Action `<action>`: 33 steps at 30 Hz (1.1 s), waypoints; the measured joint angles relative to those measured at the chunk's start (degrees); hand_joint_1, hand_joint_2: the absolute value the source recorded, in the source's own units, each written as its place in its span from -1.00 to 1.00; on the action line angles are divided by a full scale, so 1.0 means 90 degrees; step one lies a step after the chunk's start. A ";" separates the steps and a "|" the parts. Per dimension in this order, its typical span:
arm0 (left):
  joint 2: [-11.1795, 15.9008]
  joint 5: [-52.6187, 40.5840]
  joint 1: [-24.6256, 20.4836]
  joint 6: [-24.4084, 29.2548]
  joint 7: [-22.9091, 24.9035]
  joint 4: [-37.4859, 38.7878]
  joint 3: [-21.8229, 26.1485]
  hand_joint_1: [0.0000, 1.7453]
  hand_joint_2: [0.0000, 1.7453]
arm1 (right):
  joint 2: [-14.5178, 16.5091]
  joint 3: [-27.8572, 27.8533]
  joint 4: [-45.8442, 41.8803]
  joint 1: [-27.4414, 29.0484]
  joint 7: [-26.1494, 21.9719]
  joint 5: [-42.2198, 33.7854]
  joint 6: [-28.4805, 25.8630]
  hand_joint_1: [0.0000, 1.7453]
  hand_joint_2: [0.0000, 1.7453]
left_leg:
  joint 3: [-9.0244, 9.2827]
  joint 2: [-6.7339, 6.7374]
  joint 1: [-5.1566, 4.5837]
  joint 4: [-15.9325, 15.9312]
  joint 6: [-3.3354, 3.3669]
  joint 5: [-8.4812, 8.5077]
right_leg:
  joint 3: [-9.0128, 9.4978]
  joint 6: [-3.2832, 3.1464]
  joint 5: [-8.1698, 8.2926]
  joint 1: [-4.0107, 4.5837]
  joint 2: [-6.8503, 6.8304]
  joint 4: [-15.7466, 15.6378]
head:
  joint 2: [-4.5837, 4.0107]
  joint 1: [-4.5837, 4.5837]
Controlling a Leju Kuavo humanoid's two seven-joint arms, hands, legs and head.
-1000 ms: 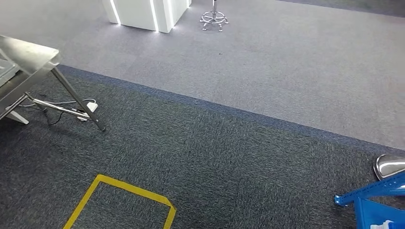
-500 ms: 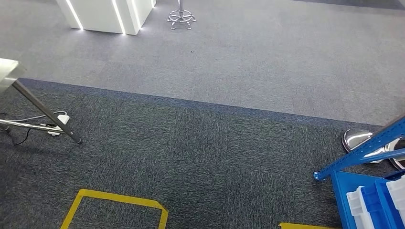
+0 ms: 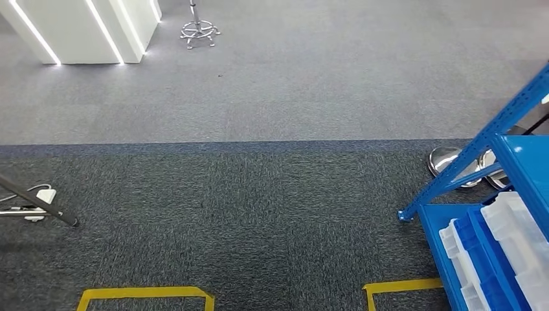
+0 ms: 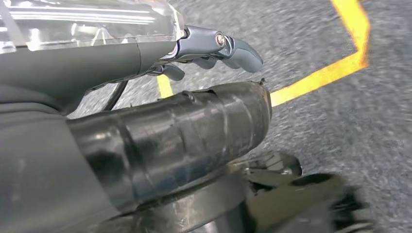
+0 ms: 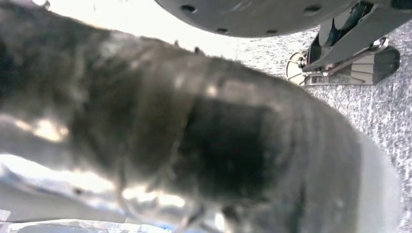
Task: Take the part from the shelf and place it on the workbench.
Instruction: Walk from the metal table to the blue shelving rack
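Head view looked down at carpet: dark grey carpet near, lighter grey carpet beyond, a straight seam btw them.

Blue shelf stood at right edge of the floor, its slanted upright coming down to a foot on the dark carpet. On its lower level lay clear plastic bins w/ a blue bin btw them, side by side and touching. Part itself couldn't be made out; couldn't tell which bin held it. Two shiny round metal bases sat on the floor just behind the shelf foot.

Yellow tape corners marked the dark carpet at the near edge, another near the shelf. At left edge, a slanted metal leg w/ a white power strip beside it. Far left corner: white counter w/ lit strips; stool base just beside it.

Left hand hung over the carpet, fingers loosely bent, apart, nothing in them. Right hand: view too blurred, couldn't tell its state.
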 joint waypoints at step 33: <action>-0.0030 0.0035 -0.0046 -0.0030 -0.0098 0.0000 0.0014 -1.00 -1.00 | -0.0024 0.0002 -0.0001 -0.0029 -0.0039 0.0185 0.0004 -1.00 -1.00 | 0.0174 -0.0235 0.0060 -0.0485 -0.0060 0.0194 | -0.0128 0.0092 0.0052 -0.0031 0.0123 0.0097 | 0.0000 0.0012</action>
